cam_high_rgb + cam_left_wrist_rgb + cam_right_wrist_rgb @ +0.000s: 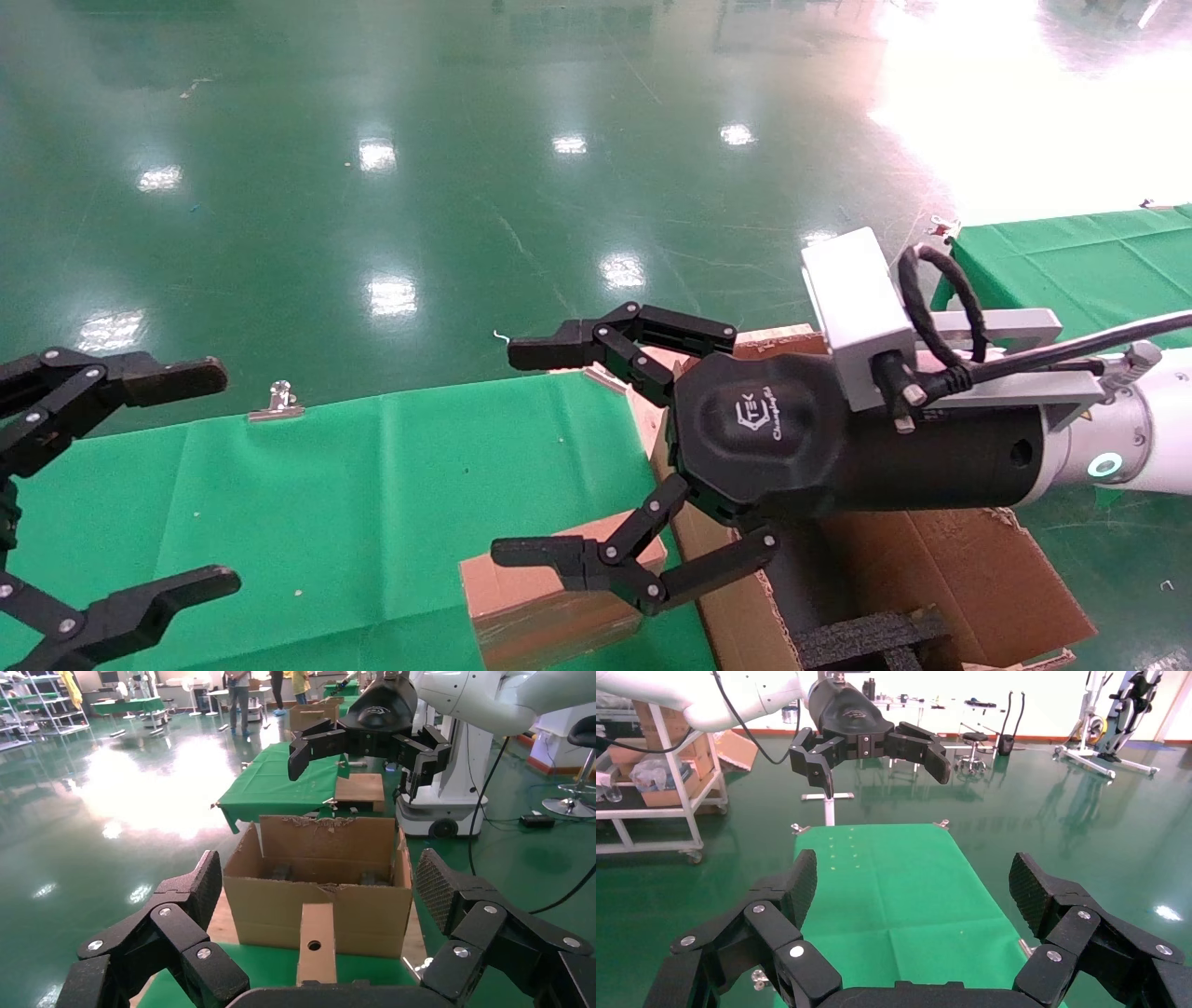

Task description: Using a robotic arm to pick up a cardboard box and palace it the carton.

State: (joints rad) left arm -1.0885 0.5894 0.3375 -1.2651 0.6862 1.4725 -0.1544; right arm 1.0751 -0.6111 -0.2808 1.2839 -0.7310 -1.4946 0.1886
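Note:
The small cardboard box [549, 596] stands on the green table [354, 503], close against the carton's [941, 559] left wall. The carton is open, with torn flaps and black foam [866, 638] inside. My right gripper [526, 452], on the white arm, is open and empty, hovering above the small box with its fingers pointing left. My left gripper [200, 480] is open and empty at the table's left end. In the left wrist view the left gripper [320, 881] faces the small box [316, 941] and the carton [281, 910] behind it. The right wrist view shows the right gripper [916, 885] open over bare green cloth; the box is hidden there.
A metal clip [277, 403] holds the cloth at the table's far edge. A second green table [1071, 252] stands at the back right, past the carton. Glossy green floor [466, 186] lies beyond. A brown piece [360, 789] lies on the farther table.

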